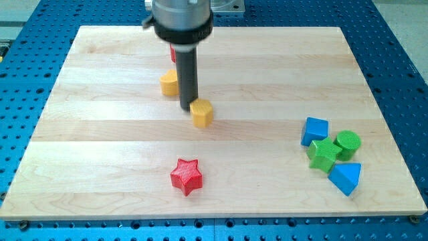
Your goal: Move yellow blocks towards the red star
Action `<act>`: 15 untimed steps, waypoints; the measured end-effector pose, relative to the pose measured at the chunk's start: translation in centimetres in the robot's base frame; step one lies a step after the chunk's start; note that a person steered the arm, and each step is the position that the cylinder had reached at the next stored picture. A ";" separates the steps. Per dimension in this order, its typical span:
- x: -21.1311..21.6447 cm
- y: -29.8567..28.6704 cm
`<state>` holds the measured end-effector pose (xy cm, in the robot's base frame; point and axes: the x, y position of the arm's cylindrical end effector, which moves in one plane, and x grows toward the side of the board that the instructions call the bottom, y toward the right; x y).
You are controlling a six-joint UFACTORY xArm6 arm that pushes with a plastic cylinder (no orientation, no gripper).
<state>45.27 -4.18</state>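
Note:
A red star [186,176] lies near the view's bottom, a little left of centre. A yellow block [202,112] sits above it, near the board's middle. My tip [187,108] is just left of this block, touching or nearly touching its upper left side. A second yellow block [168,84] sits further up, left of the rod and partly hidden by it. A red block [172,53] peeks out behind the rod near the view's top; its shape is hidden.
At the view's right is a cluster: a blue cube [315,130], a green star-like block [322,154], a green cylinder [348,142] and a blue triangular block [346,177]. The wooden board [100,147] lies on a blue perforated table.

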 end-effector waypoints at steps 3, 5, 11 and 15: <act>0.7 2.6; 4.8 3.0; 11.9 10.5; 9.4 9.3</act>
<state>54.65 5.17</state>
